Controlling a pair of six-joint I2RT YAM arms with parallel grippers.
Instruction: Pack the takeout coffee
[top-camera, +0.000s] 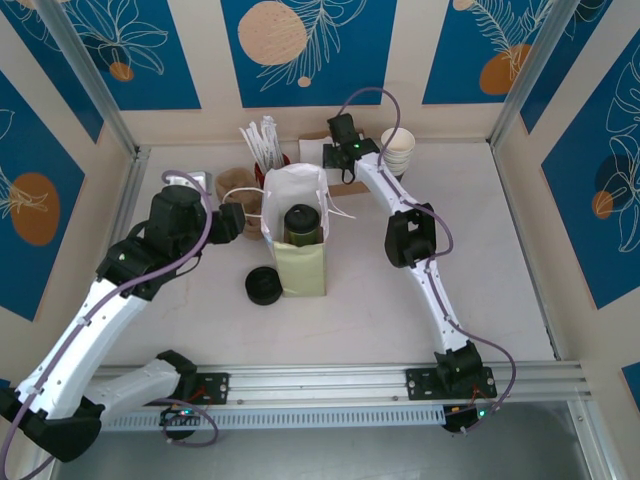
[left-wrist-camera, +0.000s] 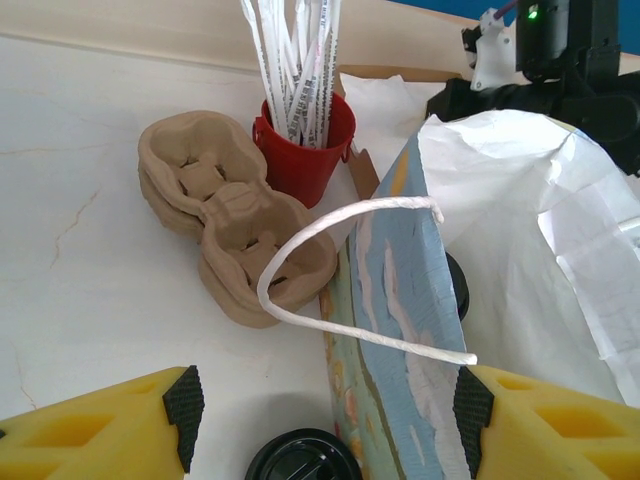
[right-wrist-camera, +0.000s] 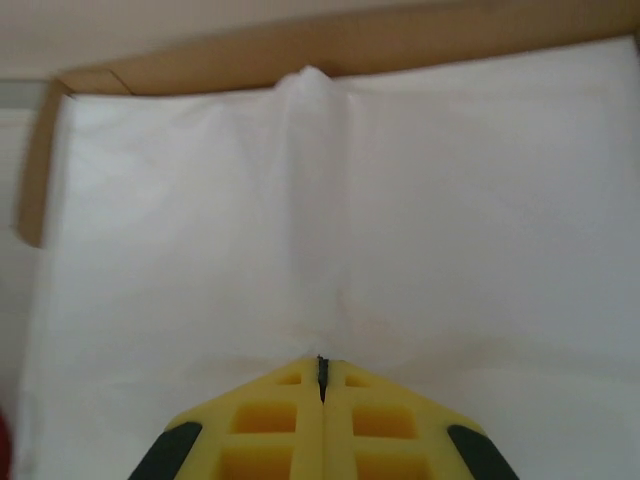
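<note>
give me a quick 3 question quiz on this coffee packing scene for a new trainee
1. True or false: the takeout coffee stands inside the paper bag.
2. Pick one. The right end effector is: A) open above a cup stack, B) shut on a white napkin, C) gripping a black lid.
3. Fill in: the left end effector, with the bag's edge beyond its fingers, is ___ (open or shut).

Key: 1 true; 2 B; 3 open.
</note>
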